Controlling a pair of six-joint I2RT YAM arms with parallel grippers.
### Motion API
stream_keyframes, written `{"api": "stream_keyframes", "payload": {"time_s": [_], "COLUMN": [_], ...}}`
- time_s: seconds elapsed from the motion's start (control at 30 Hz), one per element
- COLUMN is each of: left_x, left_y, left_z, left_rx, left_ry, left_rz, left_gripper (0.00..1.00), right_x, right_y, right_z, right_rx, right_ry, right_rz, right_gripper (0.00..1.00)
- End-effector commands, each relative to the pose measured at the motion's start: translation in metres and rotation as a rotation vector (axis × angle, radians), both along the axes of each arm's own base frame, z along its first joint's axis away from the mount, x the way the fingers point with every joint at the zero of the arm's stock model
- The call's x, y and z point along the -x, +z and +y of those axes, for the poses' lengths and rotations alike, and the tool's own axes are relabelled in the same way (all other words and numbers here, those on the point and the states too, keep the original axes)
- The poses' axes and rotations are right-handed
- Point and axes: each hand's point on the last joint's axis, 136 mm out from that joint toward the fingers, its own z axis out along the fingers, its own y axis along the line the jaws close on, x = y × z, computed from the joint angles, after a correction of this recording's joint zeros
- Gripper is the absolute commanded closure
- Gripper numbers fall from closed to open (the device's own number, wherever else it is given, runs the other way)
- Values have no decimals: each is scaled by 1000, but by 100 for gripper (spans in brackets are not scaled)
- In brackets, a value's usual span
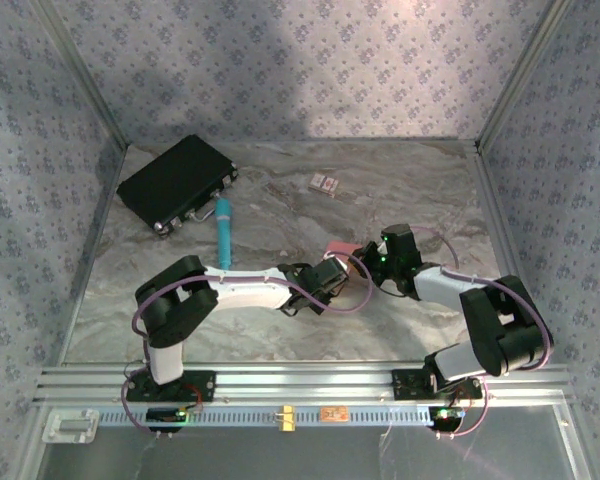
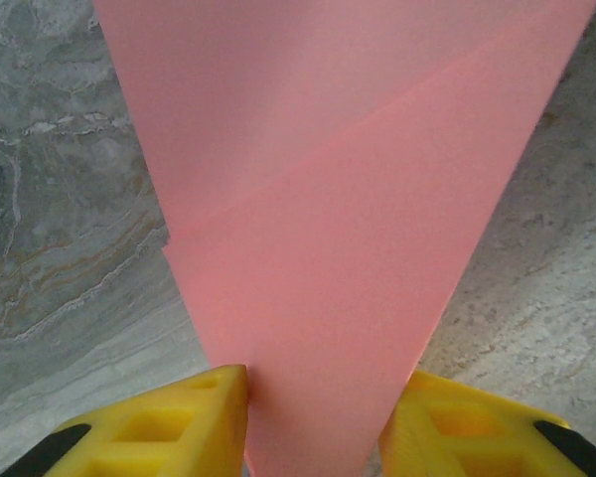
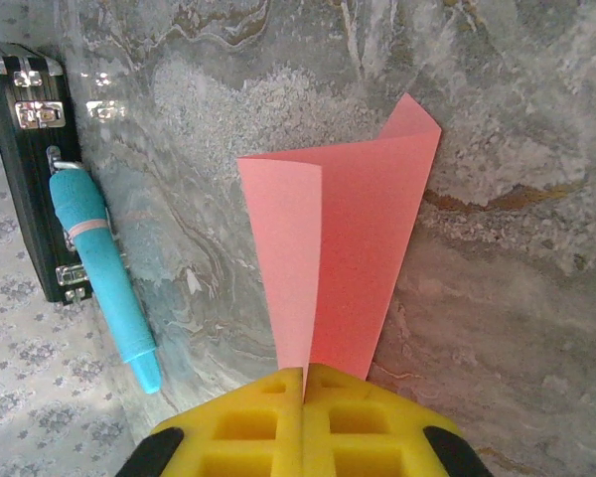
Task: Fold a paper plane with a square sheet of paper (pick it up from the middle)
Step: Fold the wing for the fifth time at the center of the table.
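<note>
The black case (image 1: 177, 183) lies at the far left of the table (image 1: 430, 200). The teal marker (image 1: 224, 232) lies front to back just beside the case's near right corner. Farther right, toward the back, sits a small patterned card (image 1: 324, 183), well apart from both.

At mid-table the two arms meet at the pink paper (image 1: 338, 249), which from above shows as a small patch between them.

The left claw (image 2: 313, 422) stands part way open. The paper's narrow end runs between its yellow fingers (image 2: 189, 427) and meets the inner face of each. From there the paper widens, with a slanting fold line across it. Whether the fingers actually press on the paper I cannot tell.

The right claw (image 3: 304, 383) is closed tight, its fingers pressed together on the paper's narrow end. From that pinch the paper fans out over the marble, folded lengthwise. The left flap lies over the rest, and another layer peeks out behind at the far right corner.
</note>
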Motion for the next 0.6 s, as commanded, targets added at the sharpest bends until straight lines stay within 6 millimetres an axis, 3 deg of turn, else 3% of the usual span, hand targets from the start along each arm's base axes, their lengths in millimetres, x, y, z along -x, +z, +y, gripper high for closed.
{"api": "stream_keyframes", "payload": {"time_s": [0.0, 0.57], "left_x": [1, 0], "left_y": [1, 7], "left_z": [1, 1], "left_rx": [-17, 1], "left_ry": [-4, -2], "left_rz": [-6, -29], "left_gripper": [63, 81], "right_x": [0, 2], "right_y": [4, 3], "right_z": [0, -2], "right_rx": [2, 9], "right_ry": [-11, -10], "right_rz": [-7, -7], "right_gripper": [97, 96]}}
